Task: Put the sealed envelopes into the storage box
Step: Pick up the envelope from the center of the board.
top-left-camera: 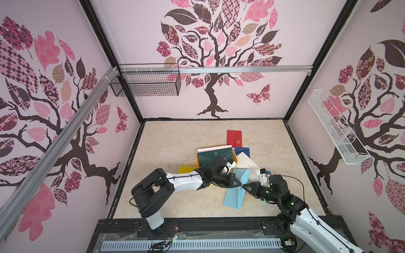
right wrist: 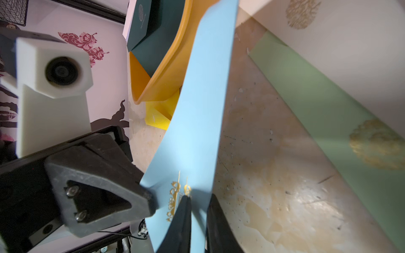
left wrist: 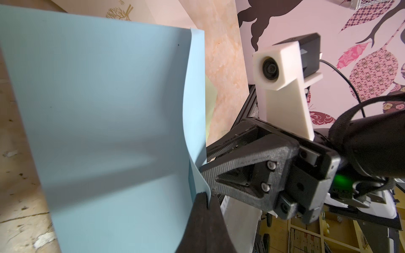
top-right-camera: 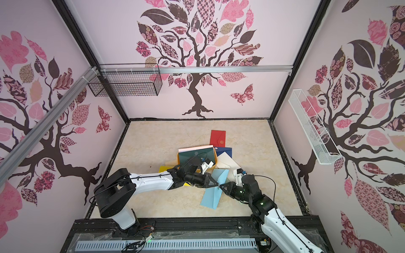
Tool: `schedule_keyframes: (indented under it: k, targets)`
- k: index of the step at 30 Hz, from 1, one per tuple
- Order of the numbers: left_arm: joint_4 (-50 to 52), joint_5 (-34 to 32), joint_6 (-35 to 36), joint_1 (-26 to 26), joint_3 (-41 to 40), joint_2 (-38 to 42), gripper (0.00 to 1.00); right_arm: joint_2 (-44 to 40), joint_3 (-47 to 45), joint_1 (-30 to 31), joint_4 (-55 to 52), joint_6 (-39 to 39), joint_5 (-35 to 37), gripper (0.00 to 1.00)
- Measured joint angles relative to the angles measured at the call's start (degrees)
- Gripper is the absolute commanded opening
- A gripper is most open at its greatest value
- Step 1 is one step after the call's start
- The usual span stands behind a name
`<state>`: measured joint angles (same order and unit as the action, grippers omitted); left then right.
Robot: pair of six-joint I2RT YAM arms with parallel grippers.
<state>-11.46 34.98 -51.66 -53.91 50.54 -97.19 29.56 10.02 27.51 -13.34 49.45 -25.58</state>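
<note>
"While the yellow envelope lies flat at the left, partly under the left arm, what has the left gripper got?"

"Its jaws are pinched tight on an edge of the light blue envelope, which stands tilted above the table."

"And the right gripper?"

"Its jaws straddle that same envelope, narrowly apart. Whether they press it, I can't tell."

"The storage box?"

"Just behind both grippers, with a dark green envelope inside."
</note>
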Motion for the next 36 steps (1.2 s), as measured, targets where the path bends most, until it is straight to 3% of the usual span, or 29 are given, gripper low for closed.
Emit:
schedule_keyframes:
  k: [6,7,10,14,21,29,32,36]
  targets:
    - [0.11,-0.11,0.13,0.04,-0.02,-0.59,0.0,-2.01,0.0,0.0,-0.5,0.37,0.11,0.07]
    - [0.24,-0.17,0.31,0.04,-0.02,-0.59,0.05,-2.16,0.0,0.0,-0.63,0.37,0.13,0.06]
    - [1.73,-0.61,1.33,0.04,-0.02,-0.59,0.37,-2.23,0.2,0.07,-1.11,-0.26,-0.24,0.02]
    - [7.04,-3.1,3.54,0.15,0.0,0.9,0.51,-1.09,3.65,0.07,-4.15,-3.3,-0.5,0.0]
    - [24.02,-14.27,7.02,5.4,-0.07,15.76,0.54,7.08,16.2,0.07,-13.16,-13.49,-0.07,0.0]
    - [46.51,-29.11,10.25,25.59,-1.51,37.31,0.56,27.82,40.65,0.11,-23.43,-28.7,2.27,0.0]
    - [52.35,-31.52,12.17,29.57,-1.16,40.98,0.56,36.3,51.39,0.15,-27.71,-34.86,3.15,0.0]
    - [57.75,-33.03,14.56,30.84,0.0,40.85,0.56,45.66,66.27,0.44,-33.14,-45.35,4.94,0.0]
